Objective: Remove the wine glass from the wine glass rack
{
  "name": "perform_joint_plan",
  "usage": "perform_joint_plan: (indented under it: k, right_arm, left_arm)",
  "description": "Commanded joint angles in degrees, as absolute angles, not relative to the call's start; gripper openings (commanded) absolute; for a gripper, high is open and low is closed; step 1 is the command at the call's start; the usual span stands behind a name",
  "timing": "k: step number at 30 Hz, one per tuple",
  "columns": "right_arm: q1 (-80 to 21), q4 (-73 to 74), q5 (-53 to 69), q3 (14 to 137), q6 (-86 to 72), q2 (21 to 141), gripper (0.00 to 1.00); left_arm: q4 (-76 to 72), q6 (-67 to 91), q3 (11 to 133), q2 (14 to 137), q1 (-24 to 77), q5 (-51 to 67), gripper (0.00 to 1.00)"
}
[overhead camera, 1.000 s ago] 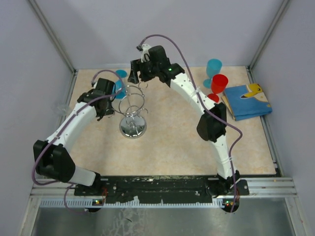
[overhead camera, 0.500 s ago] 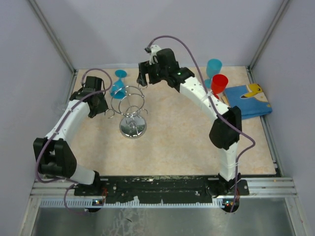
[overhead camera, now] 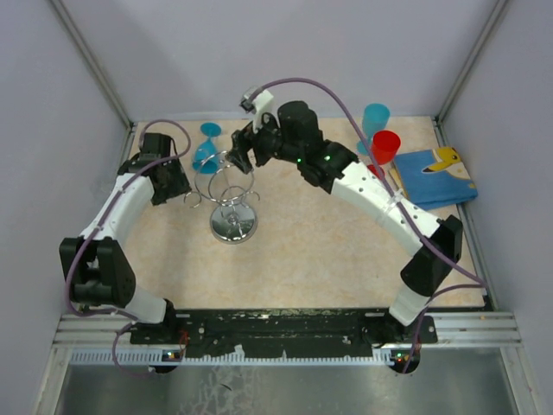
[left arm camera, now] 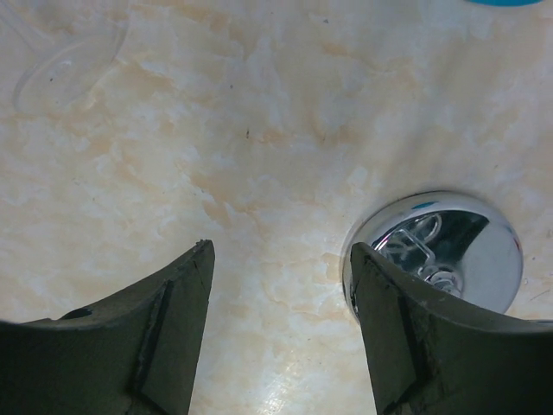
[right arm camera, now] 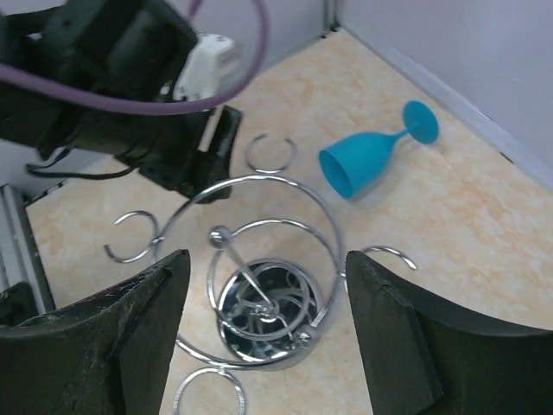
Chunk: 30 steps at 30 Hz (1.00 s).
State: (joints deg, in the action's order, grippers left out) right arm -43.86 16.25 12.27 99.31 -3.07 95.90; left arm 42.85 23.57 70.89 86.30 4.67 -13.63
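1. The blue wine glass [right arm camera: 367, 162] lies tipped on the worktop [overhead camera: 328, 251], just far-left of the wine glass rack [overhead camera: 233, 223], off its loops.
2. My left end effector [left arm camera: 281, 259], beside the rack, and right end effector [right arm camera: 263, 258], above it, gape released and empty, the job not yet done.

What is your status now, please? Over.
Left jaws open, empty, near rack base. Right jaws open, empty, above rack. Blue wine glass off rack, on its side on table. Nothing blocking.
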Motion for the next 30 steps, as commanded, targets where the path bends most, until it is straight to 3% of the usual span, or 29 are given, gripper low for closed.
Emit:
perform_joint_plan:
  k: [1, 17, 18, 19, 22, 30]
  right_arm:
    - [-48.09, 14.36, 13.75, 99.66, 1.90, 93.94, 0.72]
    - [-51.37, 21.56, 9.58, 110.36, 2.77, 106.27, 0.57]
    - [-51.33, 21.16, 10.09, 110.44, 2.66, 106.71, 0.54]
    - [-51.33, 21.05, 10.36, 110.78, 2.53, 107.25, 0.44]
    - [-51.34, 22.11, 8.68, 113.03, 2.12, 108.52, 0.01]
    - [-48.63, 23.27, 1.09, 116.80, 2.05, 107.07, 0.00]
  left_arm:
    - [40.84, 23.43, 71.92, 86.18, 3.55, -10.89, 0.71]
    - [39.57, 21.86, 71.22, 85.27, 2.19, -7.43, 0.73]
    - [39.49, 21.61, 71.19, 85.17, 2.14, -7.34, 0.73]
    - [39.41, 21.42, 71.19, 85.17, 2.07, -7.31, 0.73]
    - [39.54, 20.88, 71.18, 85.17, 1.97, -7.12, 0.73]
    - [39.25, 20.22, 71.20, 85.09, 1.82, -5.99, 0.73]
